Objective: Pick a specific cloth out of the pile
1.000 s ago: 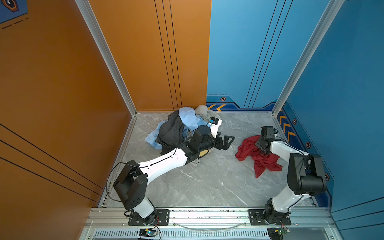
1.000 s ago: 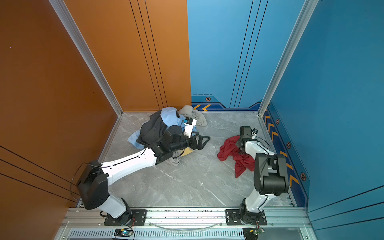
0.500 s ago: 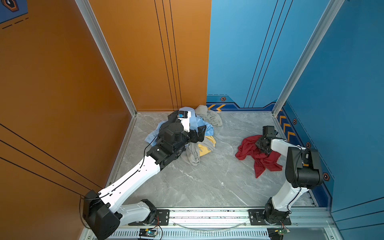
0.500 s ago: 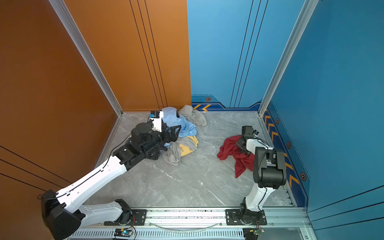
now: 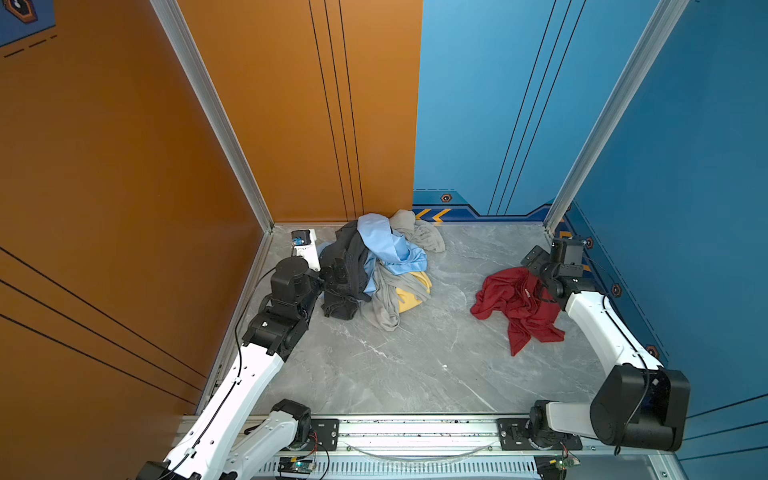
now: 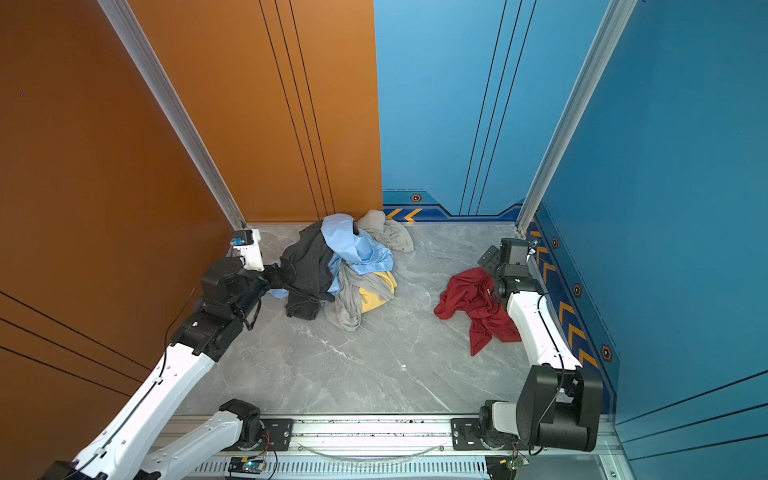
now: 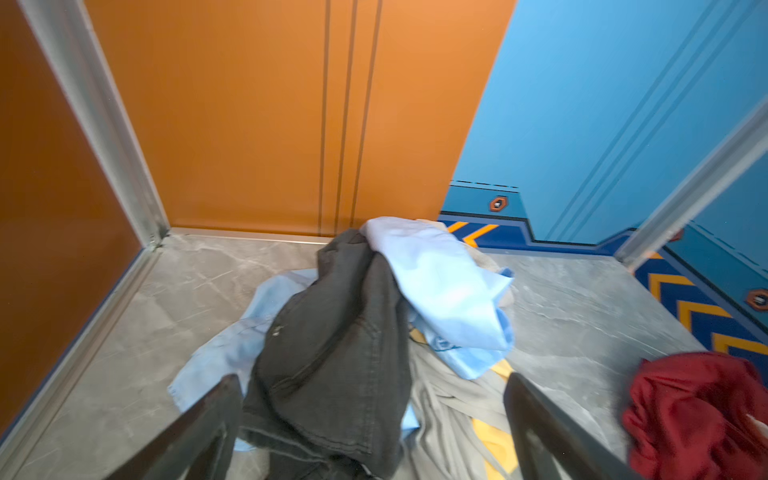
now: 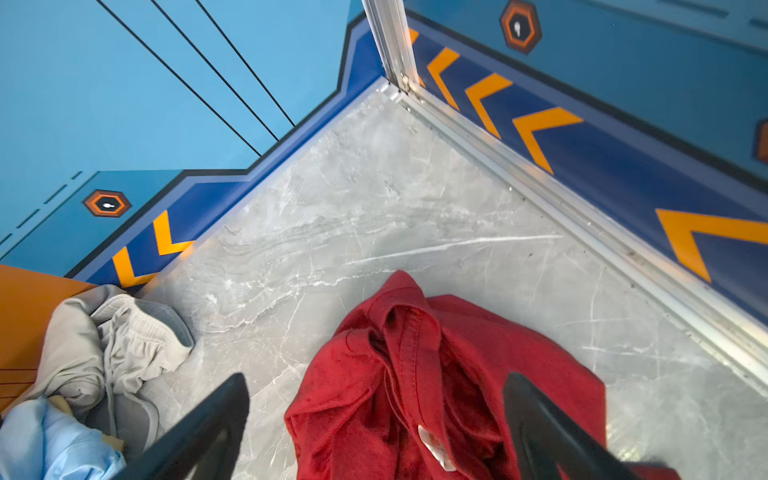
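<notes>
The cloth (image 5: pixel 515 303) (image 6: pixel 473 299) is dark red and lies crumpled on the grey floor at the right, apart from the pile (image 5: pixel 374 266) (image 6: pixel 340 266). My right gripper (image 5: pixel 540 270) (image 8: pixel 376 376) hangs open just over the cloth's far edge; its collar and white label (image 8: pixel 432 449) show between the spread jaws, which are not pressing on it. My left gripper (image 5: pixel 336 278) (image 7: pixel 372 378) is open at the pile's left side, its fingers either side of the dark grey garment (image 7: pixel 332 353), holding nothing. The cloth (image 7: pixel 690 415) shows at that view's edge.
The pile holds a light blue shirt (image 5: pixel 390 245), a beige-grey garment (image 5: pixel 419 232) (image 8: pixel 104 353) and a yellow one (image 5: pixel 409 295), and sits against the orange back wall (image 5: pixel 291 124). Blue walls (image 5: pixel 685 208) close in behind and beside the right arm. Bare floor (image 5: pixel 415 357) separates pile and cloth.
My right gripper has opened and let go of the red cloth, which stays on the floor. My left arm swung from the middle back to the pile's left side, still open.
</notes>
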`<state>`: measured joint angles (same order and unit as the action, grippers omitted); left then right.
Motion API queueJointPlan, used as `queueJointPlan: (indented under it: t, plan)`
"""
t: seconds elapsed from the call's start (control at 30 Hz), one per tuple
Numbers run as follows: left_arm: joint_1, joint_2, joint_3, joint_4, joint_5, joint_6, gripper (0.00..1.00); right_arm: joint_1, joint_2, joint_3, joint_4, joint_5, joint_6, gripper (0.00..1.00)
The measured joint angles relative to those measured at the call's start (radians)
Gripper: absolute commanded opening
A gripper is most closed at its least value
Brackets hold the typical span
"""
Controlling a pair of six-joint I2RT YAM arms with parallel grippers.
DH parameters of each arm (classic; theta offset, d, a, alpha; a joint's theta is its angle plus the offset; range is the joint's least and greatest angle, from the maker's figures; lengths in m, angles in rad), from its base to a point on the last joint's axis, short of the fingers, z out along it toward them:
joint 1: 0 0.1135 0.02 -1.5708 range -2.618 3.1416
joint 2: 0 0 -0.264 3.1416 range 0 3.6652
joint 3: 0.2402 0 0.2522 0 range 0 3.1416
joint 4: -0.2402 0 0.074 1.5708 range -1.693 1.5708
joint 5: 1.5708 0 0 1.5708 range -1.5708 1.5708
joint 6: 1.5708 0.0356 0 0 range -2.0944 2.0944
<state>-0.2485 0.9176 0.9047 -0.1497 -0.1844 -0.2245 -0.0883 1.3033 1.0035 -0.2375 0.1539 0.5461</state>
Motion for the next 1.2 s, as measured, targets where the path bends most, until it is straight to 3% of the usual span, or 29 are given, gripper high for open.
queueJointPlan:
  t: [0.23,0.43,0.8,1.07,1.2]
  plan:
    - [0.209,0.093,-0.222,0.186,0.000,0.036,0.98,0.026,-0.069,-0.151,0.163,0.000,-0.158,1.00]
    - [0.249,0.267,-0.284,0.278,0.035,0.076,0.98,0.090,-0.010,-0.353,0.408,0.034,-0.294,1.00]
    - [0.272,0.420,-0.390,0.560,0.039,0.148,0.98,0.146,0.167,-0.588,0.897,0.060,-0.447,1.00]
    - [0.298,0.531,-0.529,0.867,0.076,0.154,0.98,0.135,0.232,-0.624,1.072,0.043,-0.469,1.00]
    - [0.248,0.638,-0.555,1.006,0.052,0.175,0.98,0.131,0.232,-0.624,1.107,0.029,-0.472,1.00]
